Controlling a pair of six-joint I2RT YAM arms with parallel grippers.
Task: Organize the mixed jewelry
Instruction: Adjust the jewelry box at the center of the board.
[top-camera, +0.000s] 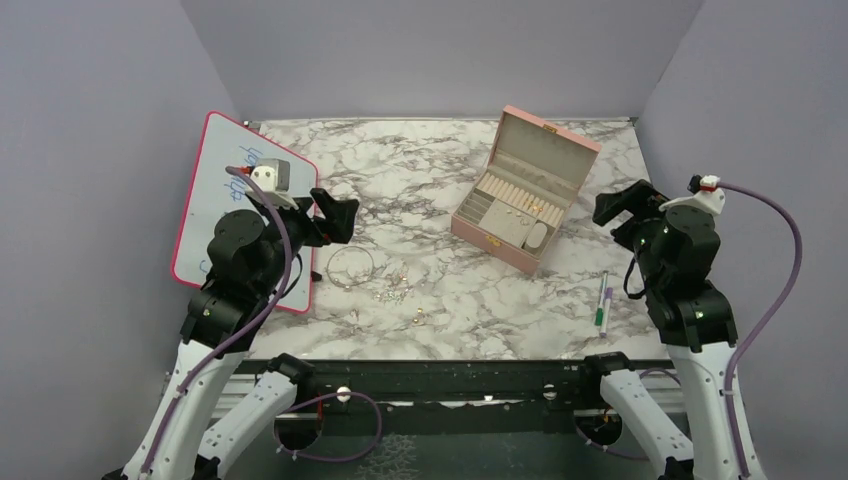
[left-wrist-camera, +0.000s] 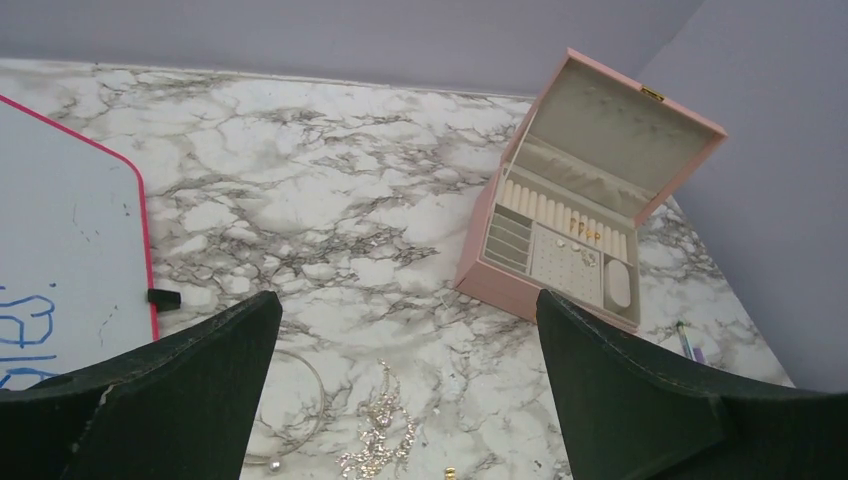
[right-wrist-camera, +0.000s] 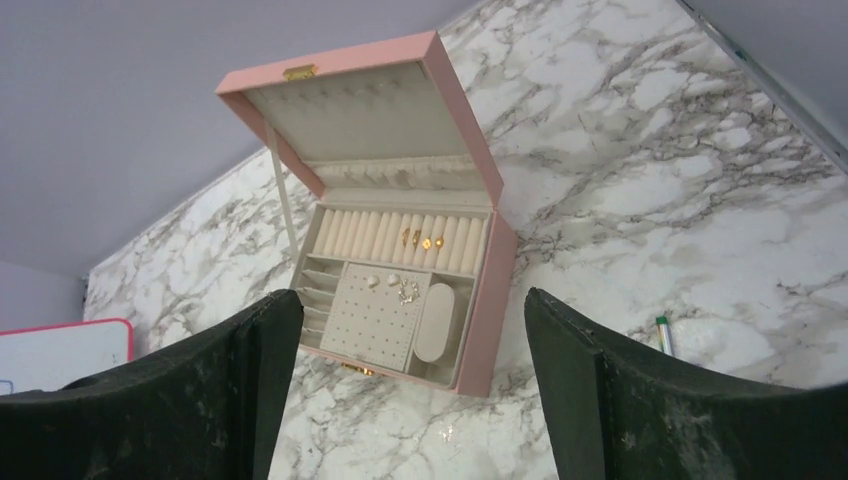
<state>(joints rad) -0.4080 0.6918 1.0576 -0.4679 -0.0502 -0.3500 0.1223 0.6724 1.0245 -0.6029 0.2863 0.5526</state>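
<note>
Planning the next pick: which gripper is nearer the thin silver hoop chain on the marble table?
Left. The left gripper hovers well above the table on the same side as the thin silver hoop chain; the right gripper is far off, beyond the open pink jewelry box.

The place is a robotics lab test cell. Plain grey-violet wall panels (top-camera: 430, 50) close in the back and both sides of a white-and-grey marble-patterned tabletop (top-camera: 400, 170), making a booth. Two black-and-white robot arms (one at each corner), the left arm (top-camera: 235, 270) and the right arm (top-camera: 685, 270), rise from a black metal rail (top-camera: 450, 375) along the near edge. Loose purple cables (top-camera: 775, 270) loop off them. The few things on the table read as a staged set: an open pink hinged jewellery box (top-camera: 495, 245), a pink-rimmed whiteboard (top-camera: 225, 170) with blue scribbles, a green-and-white marker pen (top-camera: 602, 300) and a scatter of tiny gold and silver jewellery pieces (top-camera: 398, 290).
</note>
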